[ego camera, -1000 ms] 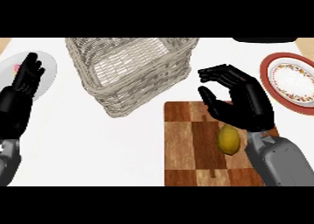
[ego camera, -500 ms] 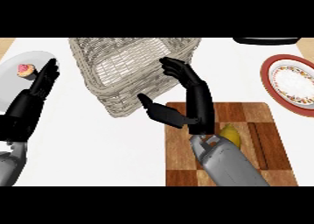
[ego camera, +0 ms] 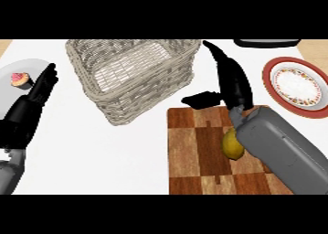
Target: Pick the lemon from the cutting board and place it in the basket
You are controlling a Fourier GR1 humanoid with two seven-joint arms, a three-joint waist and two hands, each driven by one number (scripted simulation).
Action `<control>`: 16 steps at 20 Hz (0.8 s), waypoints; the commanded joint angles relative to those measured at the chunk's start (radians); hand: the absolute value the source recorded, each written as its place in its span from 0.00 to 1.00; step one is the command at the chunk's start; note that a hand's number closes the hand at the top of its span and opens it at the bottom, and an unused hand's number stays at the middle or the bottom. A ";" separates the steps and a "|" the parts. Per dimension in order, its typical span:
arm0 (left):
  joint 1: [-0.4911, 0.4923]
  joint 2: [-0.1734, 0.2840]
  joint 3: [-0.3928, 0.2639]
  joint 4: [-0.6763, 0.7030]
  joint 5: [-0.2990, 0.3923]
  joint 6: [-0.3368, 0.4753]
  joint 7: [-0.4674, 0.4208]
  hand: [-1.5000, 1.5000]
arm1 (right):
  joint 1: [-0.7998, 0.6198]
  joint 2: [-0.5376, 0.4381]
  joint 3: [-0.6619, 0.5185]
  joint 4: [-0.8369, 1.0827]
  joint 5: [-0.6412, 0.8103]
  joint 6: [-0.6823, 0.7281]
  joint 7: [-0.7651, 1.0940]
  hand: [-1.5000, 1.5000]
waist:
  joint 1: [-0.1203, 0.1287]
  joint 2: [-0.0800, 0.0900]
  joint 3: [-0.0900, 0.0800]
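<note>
Lemon (ego camera: 233,145) on cutting board (ego camera: 197,155), beside basket (ego camera: 134,77), under right forearm.

The basket (ego camera: 132,80), standing at the far middle of the white, smooth, matt counter (ego camera: 105,155), is showing a rough pale wicker weave, while the cutting board (ego camera: 197,151) toward the near right edge is looking like smooth wood in light and dark brown blocks. The lemon (ego camera: 231,145) on it is showing a dull yellow skin, and the right hand (ego camera: 232,84) and left hand (ego camera: 28,109) are looking like matt black plastic on smooth grey forearms. The plate (ego camera: 298,84) at the far right edge is looking glazed, red-rimmed with a patterned band.
</note>
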 commanded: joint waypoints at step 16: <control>0.000 -0.056 0.003 0.077 -0.028 -0.015 -0.103 0.50 | -0.287 -0.336 -0.030 -0.164 -0.542 0.940 0.632 0.00 | 0.008 0.024 0.012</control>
